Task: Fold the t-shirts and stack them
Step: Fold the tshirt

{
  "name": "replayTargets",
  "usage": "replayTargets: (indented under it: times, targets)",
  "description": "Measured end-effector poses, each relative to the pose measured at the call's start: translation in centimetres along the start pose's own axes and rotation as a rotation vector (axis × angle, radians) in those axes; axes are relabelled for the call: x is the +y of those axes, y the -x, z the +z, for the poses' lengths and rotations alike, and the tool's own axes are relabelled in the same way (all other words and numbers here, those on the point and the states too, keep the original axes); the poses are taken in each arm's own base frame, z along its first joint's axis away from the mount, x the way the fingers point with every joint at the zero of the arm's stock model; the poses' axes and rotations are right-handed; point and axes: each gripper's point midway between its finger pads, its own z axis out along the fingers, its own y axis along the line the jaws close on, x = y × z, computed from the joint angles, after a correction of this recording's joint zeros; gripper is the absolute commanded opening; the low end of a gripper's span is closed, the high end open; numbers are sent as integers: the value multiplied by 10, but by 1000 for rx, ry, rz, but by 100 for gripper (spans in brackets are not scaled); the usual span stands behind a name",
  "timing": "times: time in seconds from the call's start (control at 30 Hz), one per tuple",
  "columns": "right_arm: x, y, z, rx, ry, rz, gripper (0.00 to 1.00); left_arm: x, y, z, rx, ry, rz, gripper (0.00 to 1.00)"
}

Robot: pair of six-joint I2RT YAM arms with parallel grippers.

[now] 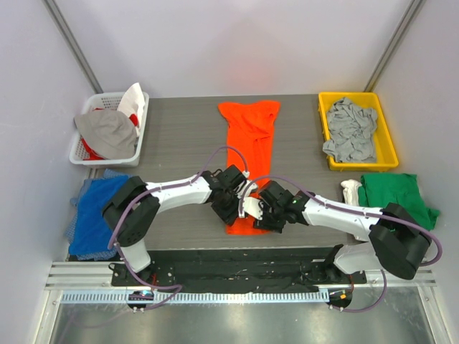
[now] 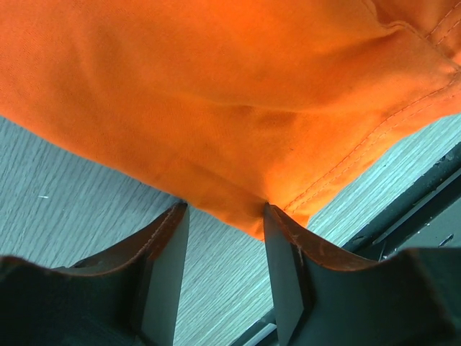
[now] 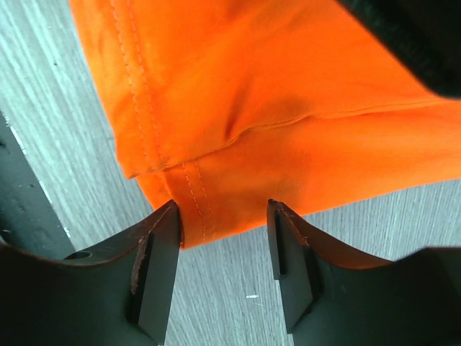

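Note:
An orange t-shirt lies as a long narrow strip down the middle of the table, its near hem toward the arm bases. Both grippers meet at that near end. My left gripper stands at the hem's left corner. In the left wrist view the orange cloth dips between the parted tips of the left gripper. My right gripper is at the right corner. In the right wrist view the stitched hem sits between the tips of the right gripper, whose jaws stand apart.
A yellow bin at the back right holds a grey shirt. A green shirt and a white bundle lie at the right. A white basket of clothes stands back left, and blue cloth lies at the left edge.

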Motion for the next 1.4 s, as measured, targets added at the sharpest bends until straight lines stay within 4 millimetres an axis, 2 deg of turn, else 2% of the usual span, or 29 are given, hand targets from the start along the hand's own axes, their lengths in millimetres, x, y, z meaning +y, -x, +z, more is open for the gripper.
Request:
replayTargets:
  times: [0.3,0.57,0.73,0.93,1.0,1.07,1.3,1.4]
  targets:
    - [-5,-3,2,4,-32,0,52,0,0,1,18,-1,-8,46]
    - [2,-9,-2,17,-10,-29,50,-12,-6,1,43,-12,-1,39]
    - [7,-13,-5,29,12,-42,49,-19,-11,2,72,-28,-4,29]
    - [11,-18,-5,50,29,-44,43,-25,-16,3,123,-59,-13,10]
    - [12,-19,-5,56,32,-43,39,-27,-18,3,140,-67,-18,1]
    - [13,-20,-5,60,37,-43,34,-29,-21,4,157,-82,-23,0]
    - [14,-22,-6,66,42,-44,1,-31,-21,3,169,-89,-23,0]
    - [14,-22,-6,67,43,-44,1,-30,-21,2,168,-86,-22,0]
